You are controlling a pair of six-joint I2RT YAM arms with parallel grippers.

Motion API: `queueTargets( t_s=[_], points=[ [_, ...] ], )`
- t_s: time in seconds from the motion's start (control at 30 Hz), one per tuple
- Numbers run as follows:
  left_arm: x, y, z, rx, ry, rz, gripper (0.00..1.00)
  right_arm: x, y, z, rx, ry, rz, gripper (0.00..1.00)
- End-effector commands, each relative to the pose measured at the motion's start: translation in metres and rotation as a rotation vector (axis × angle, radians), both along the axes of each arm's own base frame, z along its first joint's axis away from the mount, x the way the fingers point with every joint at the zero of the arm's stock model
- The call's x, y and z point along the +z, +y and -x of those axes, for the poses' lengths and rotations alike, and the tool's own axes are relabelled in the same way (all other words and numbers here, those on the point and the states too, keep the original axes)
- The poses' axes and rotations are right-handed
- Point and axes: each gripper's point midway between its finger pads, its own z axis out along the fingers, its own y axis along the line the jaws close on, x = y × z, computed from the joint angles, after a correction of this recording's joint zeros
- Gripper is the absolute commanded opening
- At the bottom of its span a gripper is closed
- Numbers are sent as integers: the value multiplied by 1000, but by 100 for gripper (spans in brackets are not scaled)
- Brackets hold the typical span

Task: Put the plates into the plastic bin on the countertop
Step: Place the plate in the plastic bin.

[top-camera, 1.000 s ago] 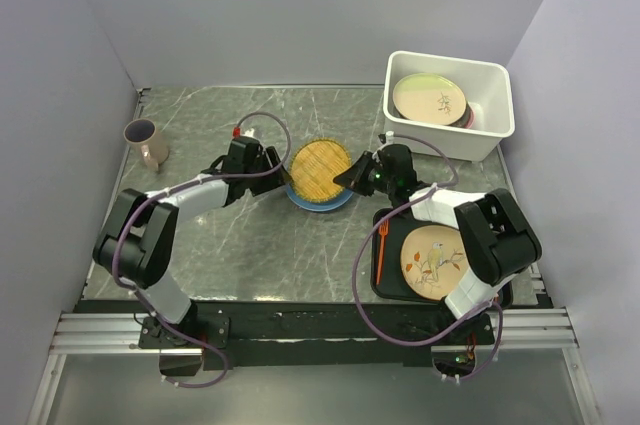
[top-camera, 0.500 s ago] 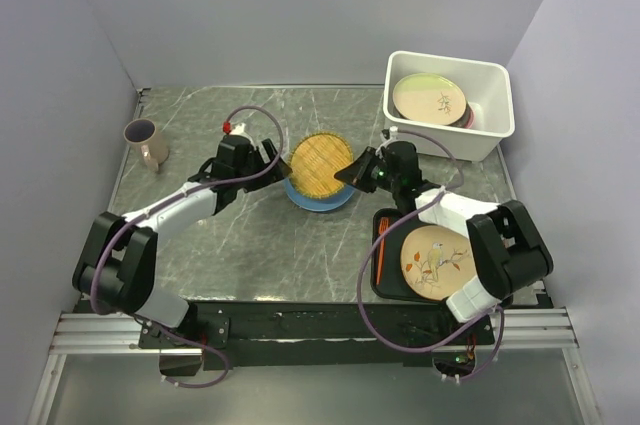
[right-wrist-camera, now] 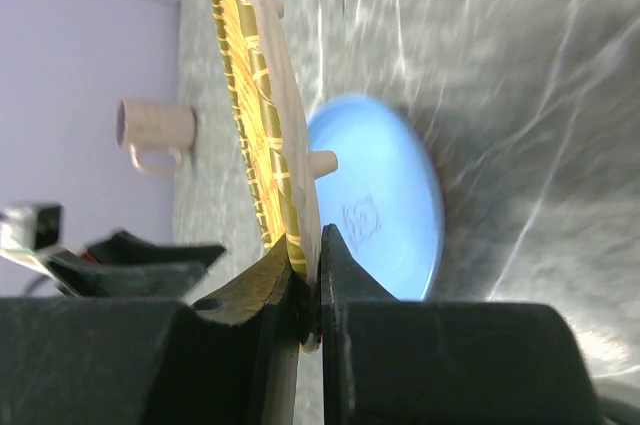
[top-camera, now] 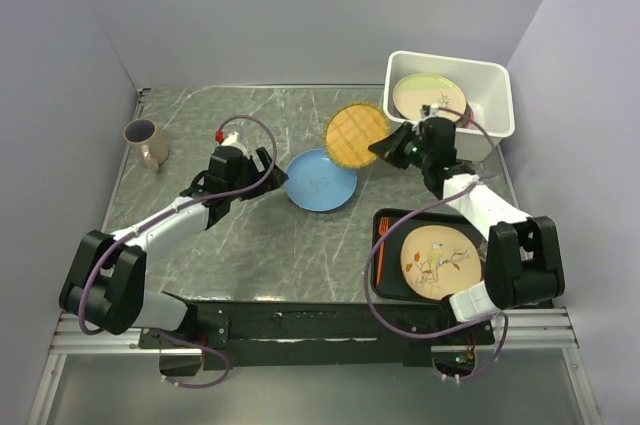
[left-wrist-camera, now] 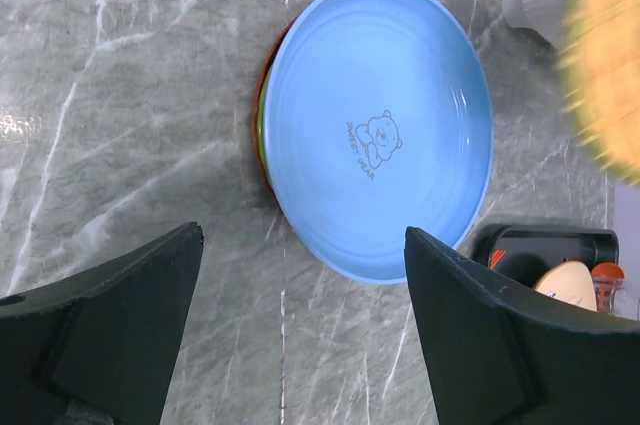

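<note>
Rests everything on the grey-green veined worktop (top-camera: 200, 135). Beyond the right end effector (top-camera: 384, 150) and just to its right: the white plastic bin (top-camera: 485, 143), deep-walled, with a yellow-green plate (top-camera: 428, 95) lying on top of others inside. Back toward the arm bases from that end effector: a flat black tray (top-camera: 395, 285) carrying a pale bird-patterned plate (top-camera: 435, 260) and an orange fork (top-camera: 381, 245). Not the goal, by the look of it.

Right end effector clenched on the rim of the yellow lattice plate (top-camera: 355, 133). Held clear of the worktop and seen edge-on from the wrist, probably to keep the thin rim seated between the fingers and to clear the bin wall. Judged partway through the carry, with the plate just short of the bin's near-left corner.

Left end effector (top-camera: 274, 183) released, spread wide, grasping nothing. Hangs just short of the blue plate (left-wrist-camera: 375, 125), itself lying flat over a reddish plate (left-wrist-camera: 261, 115) visible only as a sliver at the edge. Likely standing off to leave the carried plate room.

Well off to the far left of the left end effector: a beige mug (top-camera: 147, 142), apart from all else.
</note>
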Motion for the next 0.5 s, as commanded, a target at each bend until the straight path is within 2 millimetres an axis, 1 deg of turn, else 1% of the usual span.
queueTargets(
  t_s=[0.0,0.03,0.13,0.17,0.2,0.27,0.33,0.37,0.43,0.47],
  points=[
    [3,-7,-3,-21,-25,30,86,79,-18,-12,9,-190,-24,0],
    [1,-7,-3,-19,-23,33,86,82,-28,-15,-10,-195,-25,0],
    [-7,-8,-2,-23,-4,31,86,93,-41,-20,-19,-209,-37,0],
    [-10,-8,-2,-21,6,29,86,97,-50,-24,-37,-213,-47,0],
    [-12,-8,-2,-22,9,29,86,99,-49,-23,-22,-214,-55,0],
    [-15,-8,-2,-24,16,25,86,103,-73,-32,-72,-214,-58,0],
    [-17,-9,-1,-25,21,25,86,106,-81,-35,-81,-215,-64,0],
    [-18,-9,-1,-28,21,29,86,108,-90,-39,-100,-217,-70,0],
    [-18,-12,1,-44,16,40,86,113,-96,-43,-104,-220,-83,0],
    [-19,-13,4,-50,18,48,86,112,-98,-46,-108,-213,-87,0]
  ],
)
